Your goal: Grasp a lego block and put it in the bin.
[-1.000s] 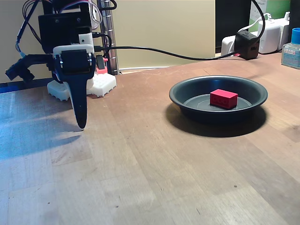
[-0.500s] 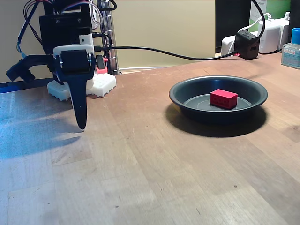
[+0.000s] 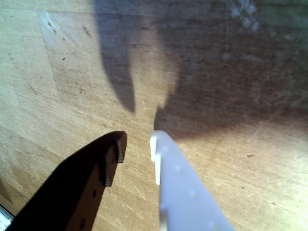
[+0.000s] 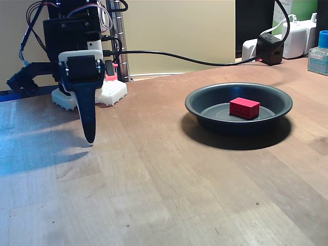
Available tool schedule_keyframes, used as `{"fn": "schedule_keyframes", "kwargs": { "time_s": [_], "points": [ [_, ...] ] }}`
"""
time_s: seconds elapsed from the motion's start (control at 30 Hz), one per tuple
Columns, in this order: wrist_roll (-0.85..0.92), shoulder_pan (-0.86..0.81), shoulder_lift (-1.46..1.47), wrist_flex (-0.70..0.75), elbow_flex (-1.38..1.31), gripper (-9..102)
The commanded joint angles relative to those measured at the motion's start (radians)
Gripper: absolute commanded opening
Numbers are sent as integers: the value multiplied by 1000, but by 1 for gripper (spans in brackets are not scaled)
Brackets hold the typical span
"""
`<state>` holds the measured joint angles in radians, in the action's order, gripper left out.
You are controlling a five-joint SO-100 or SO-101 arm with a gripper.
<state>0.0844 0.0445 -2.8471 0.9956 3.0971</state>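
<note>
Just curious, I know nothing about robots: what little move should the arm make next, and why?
Probably just rest or fold back. The block already lies in the bin, and the gripper hangs nearly shut and empty over bare table, well to the bin's left in the fixed view.

Brown wooden table before a pale yellow wall.

I find no readable text, label, brand, number or sign in either view. The green and white box at the far right back carries print, but it is too small and blurred for me to read. The clear bottle with the blue cap beside it shows no legible label.
</note>
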Motion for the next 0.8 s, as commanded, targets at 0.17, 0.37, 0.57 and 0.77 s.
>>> {"fn": "schedule_keyframes", "kwargs": {
  "time_s": [0.17, 0.37, 0.57, 0.77],
  "points": [
    [-8, -8, 3, -5, 48, 1],
    [-8, -6, 3, -5, 49, 0],
    [2, -6, 3, -3, 55, 1],
    [3, -3, 3, -3, 55, 1]
  ]
}}
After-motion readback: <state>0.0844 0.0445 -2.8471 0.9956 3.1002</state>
